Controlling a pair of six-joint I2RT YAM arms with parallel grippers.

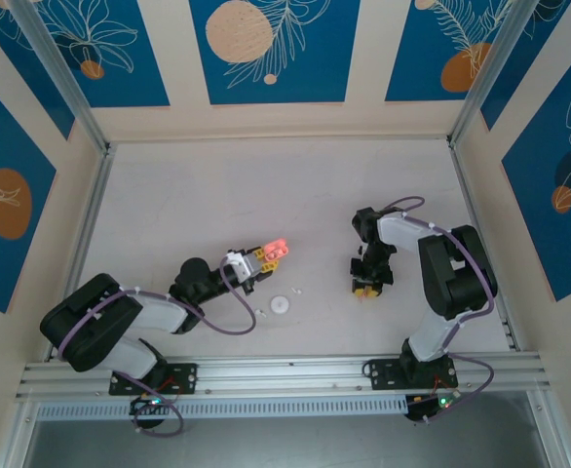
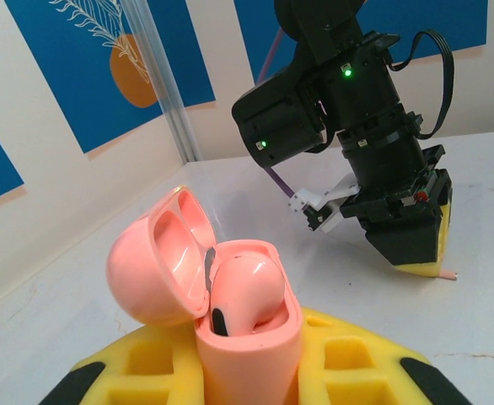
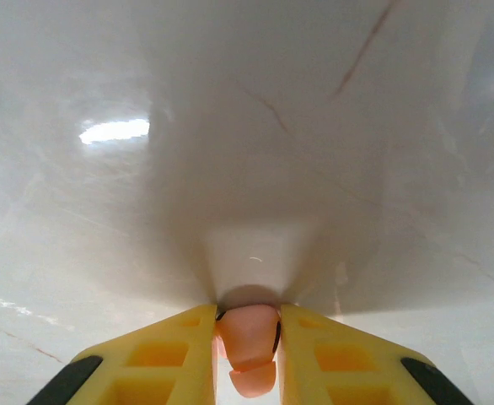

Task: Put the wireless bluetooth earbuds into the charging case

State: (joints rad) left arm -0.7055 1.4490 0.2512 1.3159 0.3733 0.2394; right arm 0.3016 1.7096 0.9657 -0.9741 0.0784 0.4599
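Glossy rounded case [image 2: 255, 354]; smooth, perhaps rubbery earbud [image 3: 247, 333]

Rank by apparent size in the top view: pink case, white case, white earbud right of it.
1. The pink case and the white case: about alike, not ranked.
2. The white earbud: clearly smallest.

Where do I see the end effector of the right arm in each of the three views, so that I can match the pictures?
Top external: the right end effector is right of centre, pointing down at the table.
Left wrist: at the right side, low over the table.
Right wrist: at bottom centre, its yellow fingers on both sides of a pink earbud.
Shared landmark: the white table beneath it.
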